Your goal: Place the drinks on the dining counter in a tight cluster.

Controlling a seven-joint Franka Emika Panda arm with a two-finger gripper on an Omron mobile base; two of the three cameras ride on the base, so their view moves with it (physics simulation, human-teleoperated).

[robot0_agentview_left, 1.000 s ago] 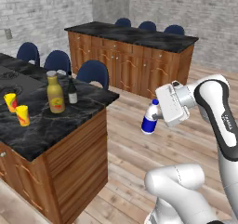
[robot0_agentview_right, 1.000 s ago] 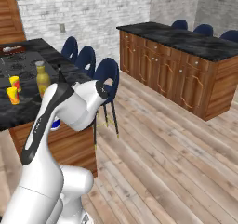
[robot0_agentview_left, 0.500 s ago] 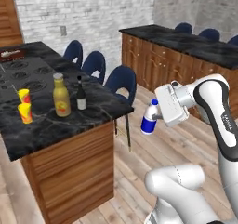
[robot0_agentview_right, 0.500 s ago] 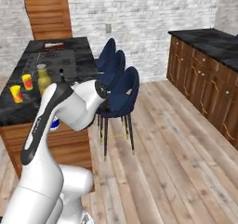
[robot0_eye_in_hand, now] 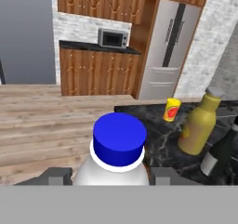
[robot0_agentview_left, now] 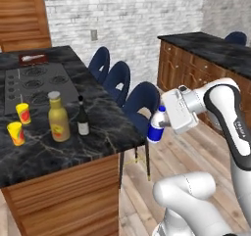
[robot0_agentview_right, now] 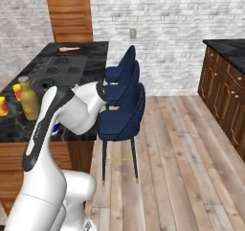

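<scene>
Now the small blue-and-white bottle [robot0_agentview_left: 157, 126] hangs in the air off the near right corner of the dining counter [robot0_agentview_left: 112, 127], clear of its black marble top and at about the height of that edge. The gripper [robot0_agentview_left: 163, 124] is clamped on it from the right side, jaws pressed to its white body. Against the earlier pictures, the bottle sits at the same spot in the gripper and at the same tilt; the whole scene has swung instead, so the camera has moved with the base, and the island now lies nearer and more square on the left, with the wood-panelled wall behind it.

The bottle's long axis runs nearly upright, leaning a little, blue end low and white end toward the hand in the left base view. In the hand view its blue round end [robot0_eye_in_hand: 119, 139] faces the camera, but the axis runs across the gripper.

On the counter, well apart from the held bottle, the mustard-yellow bottle [robot0_agentview_left: 58, 117] stands upright with the dark wine bottle [robot0_agentview_left: 82, 117] just beside it on its right. Two yellow cups [robot0_agentview_left: 19, 122] stand to the left. Farther back is the cooktop [robot0_agentview_left: 37, 81]. Blue chairs [robot0_agentview_left: 120, 78] line the counter's right side.
</scene>
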